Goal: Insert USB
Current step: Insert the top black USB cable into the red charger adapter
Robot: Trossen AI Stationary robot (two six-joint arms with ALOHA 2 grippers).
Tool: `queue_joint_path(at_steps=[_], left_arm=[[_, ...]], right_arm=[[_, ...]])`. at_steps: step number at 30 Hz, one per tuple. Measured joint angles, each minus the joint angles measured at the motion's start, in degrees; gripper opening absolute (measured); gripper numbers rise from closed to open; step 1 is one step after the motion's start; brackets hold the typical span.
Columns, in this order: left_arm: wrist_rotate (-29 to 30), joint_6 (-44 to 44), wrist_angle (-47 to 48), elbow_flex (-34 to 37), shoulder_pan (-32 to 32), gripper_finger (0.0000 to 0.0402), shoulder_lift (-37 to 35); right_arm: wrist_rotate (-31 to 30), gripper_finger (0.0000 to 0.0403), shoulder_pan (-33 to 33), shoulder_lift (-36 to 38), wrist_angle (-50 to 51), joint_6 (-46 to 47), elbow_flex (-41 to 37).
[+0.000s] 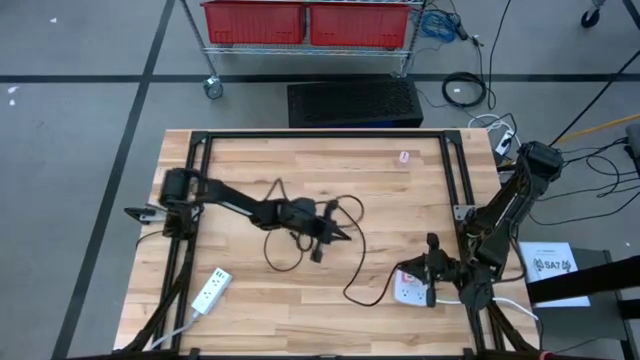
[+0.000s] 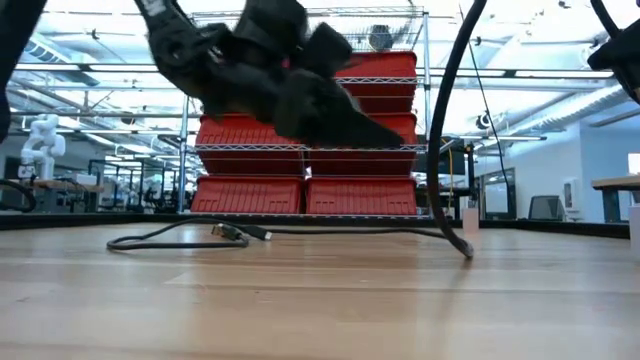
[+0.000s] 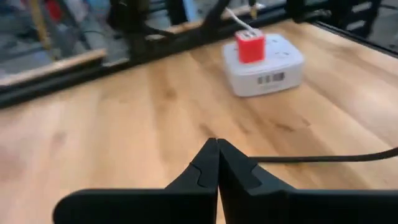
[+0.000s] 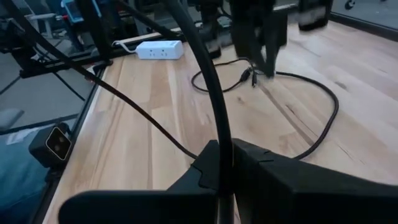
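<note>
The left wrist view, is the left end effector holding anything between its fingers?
No, the left end effector has its fingers pressed together with nothing between them, above the bare wooden table.

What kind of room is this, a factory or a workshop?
Probably a robotics lab or workshop: wire shelving with red storage bins, a wooden table framed for two robot arms, and another white robot in the background.

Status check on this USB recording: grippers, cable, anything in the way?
Left gripper shut mid-table, nothing seen held. Right gripper shut on black cable. USB plug lying loose. Red charger unobstructed.
</note>
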State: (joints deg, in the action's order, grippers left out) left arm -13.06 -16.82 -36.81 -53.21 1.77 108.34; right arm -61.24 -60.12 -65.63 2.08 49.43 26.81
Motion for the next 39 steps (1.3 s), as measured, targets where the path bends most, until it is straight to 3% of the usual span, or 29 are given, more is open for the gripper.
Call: queue_joint_path(at_steps=[10,22,34,39], left_arm=[[-4.67,-0.01,0.34,-13.56,2.8,0.0003,12.14],[-7.13,-0.04,4.91,-23.69,4.94,0.0002,17.78],[-8.1,1.85,7.79,-25.64,4.69,0.0002,17.89],[-9.0,5.09,7.92,-25.59,3.84,0.0002,17.31]], right_arm=[[-0.28,0.0,0.0,1.6,-0.56,-2.61,0.02],[-0.47,0.0,0.04,1.6,-0.58,-3.5,0.02],[-1.51,0.0,-1.94,1.58,0.61,-3.14,0.04],[-1.68,0.0,-3.49,0.52,4.02,3.24,0.04]])
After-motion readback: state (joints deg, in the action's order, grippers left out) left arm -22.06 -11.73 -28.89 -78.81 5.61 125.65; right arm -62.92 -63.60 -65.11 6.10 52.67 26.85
